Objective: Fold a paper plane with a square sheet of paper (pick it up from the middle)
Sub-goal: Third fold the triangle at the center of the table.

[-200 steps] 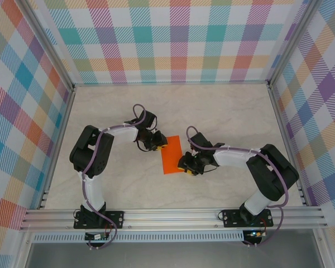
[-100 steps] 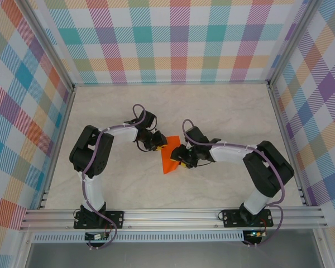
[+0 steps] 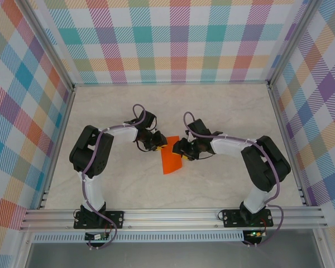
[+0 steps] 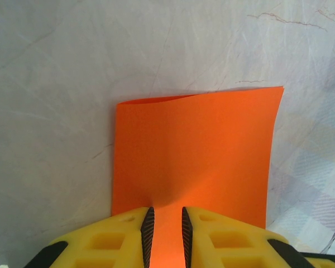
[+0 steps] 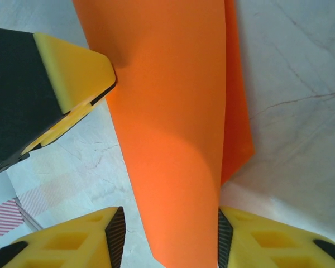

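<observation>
- At the centre of the table [image 3: 229, 111], the paper plane [image 3: 171, 159] is only a part-folded orange sheet, not yet a dart. Its length runs roughly from twelve to six o'clock in the top view.
- The left gripper [image 4: 165, 223] sits at the sheet's ten o'clock edge with its jaws narrow, resting on the paper. I judge this to be an anchor, so the sheet cannot slide during the fold.
- The right gripper [image 5: 170, 237] sits at about two o'clock. Its jaws stand moderately apart, with a raised, curling flap between them. The flap is not clamped, and this gripper seems to be guiding it over toward twelve o'clock.
- Both elbows bow outward. The left forearm reaches in from nine o'clock and the right from three, so the wrists face each other across the paper.
</observation>
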